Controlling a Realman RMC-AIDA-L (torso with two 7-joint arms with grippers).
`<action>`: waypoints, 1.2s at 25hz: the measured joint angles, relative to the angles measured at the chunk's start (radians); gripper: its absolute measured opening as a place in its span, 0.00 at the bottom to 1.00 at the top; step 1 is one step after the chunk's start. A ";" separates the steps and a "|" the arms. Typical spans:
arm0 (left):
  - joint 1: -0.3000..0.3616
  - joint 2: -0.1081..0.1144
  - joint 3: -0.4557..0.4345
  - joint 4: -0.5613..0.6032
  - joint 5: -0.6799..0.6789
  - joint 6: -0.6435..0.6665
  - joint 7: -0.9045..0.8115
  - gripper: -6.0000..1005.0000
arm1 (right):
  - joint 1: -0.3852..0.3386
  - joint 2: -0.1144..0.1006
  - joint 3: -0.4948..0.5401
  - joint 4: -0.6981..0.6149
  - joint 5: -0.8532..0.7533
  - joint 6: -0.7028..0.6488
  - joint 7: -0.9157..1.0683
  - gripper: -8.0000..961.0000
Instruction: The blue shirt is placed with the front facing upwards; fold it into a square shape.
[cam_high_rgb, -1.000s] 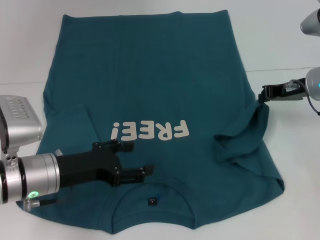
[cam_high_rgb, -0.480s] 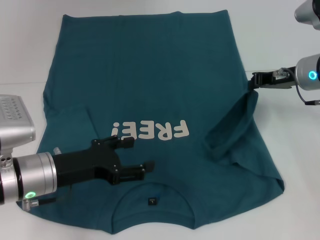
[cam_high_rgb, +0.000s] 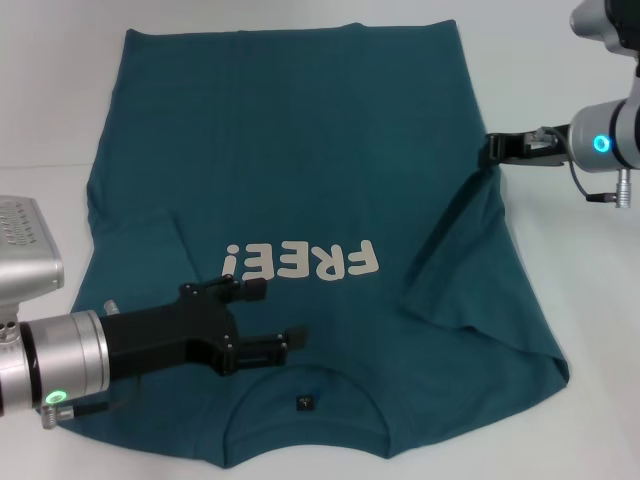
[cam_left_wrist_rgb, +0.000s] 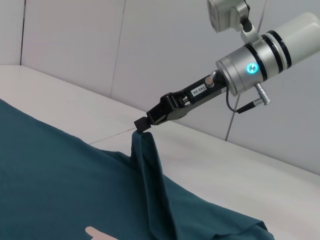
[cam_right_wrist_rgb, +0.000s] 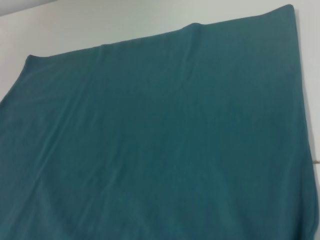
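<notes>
From the head camera, the blue shirt (cam_high_rgb: 300, 200) lies spread front-up on the white table (cam_high_rgb: 580, 300) with its collar nearest the robot; the left gripper (cam_high_rgb: 272, 318) hovers low over the chest just below the "FREE!" lettering (cam_high_rgb: 302, 263), its fingers parted and holding nothing, while the right gripper (cam_high_rgb: 492, 150) is pinched shut on the shirt's right sleeve, raising it into a peak. The left wrist camera shows that same pinch — the right gripper (cam_left_wrist_rgb: 142, 124) clamped on a tented ridge of cloth (cam_left_wrist_rgb: 150, 165) above the table. The right wrist camera shows only flat teal fabric (cam_right_wrist_rgb: 160, 135) against the white surface, no fingers visible.

right hand (cam_high_rgb: 492, 150) pinched closed, left hand (cam_high_rgb: 272, 318) spread
</notes>
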 joint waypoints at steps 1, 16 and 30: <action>0.000 0.000 0.000 -0.001 0.000 0.000 0.000 0.88 | 0.003 0.002 -0.001 0.002 -0.001 0.005 0.000 0.04; 0.014 -0.002 0.000 0.001 -0.001 0.008 0.008 0.88 | 0.029 0.027 -0.002 0.066 0.003 0.110 -0.015 0.06; 0.018 0.000 -0.003 0.001 -0.009 0.010 0.008 0.88 | -0.015 0.024 0.007 -0.003 0.193 0.009 -0.131 0.59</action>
